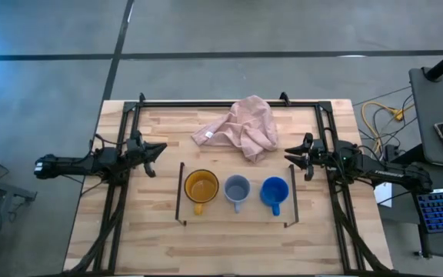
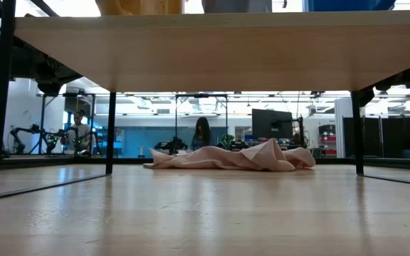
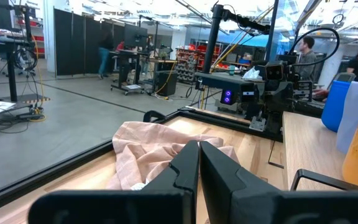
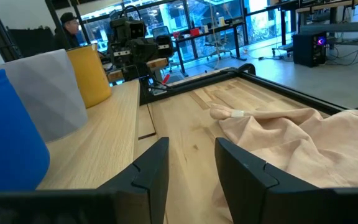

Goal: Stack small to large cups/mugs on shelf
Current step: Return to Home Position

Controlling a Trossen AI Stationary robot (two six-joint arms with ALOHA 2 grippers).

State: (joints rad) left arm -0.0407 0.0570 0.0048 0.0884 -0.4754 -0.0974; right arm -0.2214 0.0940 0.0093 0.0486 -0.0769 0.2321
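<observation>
High view, lower centre: yellow mug [image 1: 201, 186], grey mug [image 1: 237, 188], blue mug [image 1: 274, 191] on your shelf [image 1: 229, 218]; left gripper [image 3: 199, 157] pinched together, right gripper [image 4: 192, 148] parted.

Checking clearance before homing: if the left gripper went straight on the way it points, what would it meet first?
Most likely the right arm, across the table from the left gripper; the pink cloth lies on the tabletop, below its path. Depth is hard to judge.

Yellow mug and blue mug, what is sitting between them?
The grey mug stands between the yellow mug and the blue mug, in a row on the shelf; the high view shows it.
</observation>
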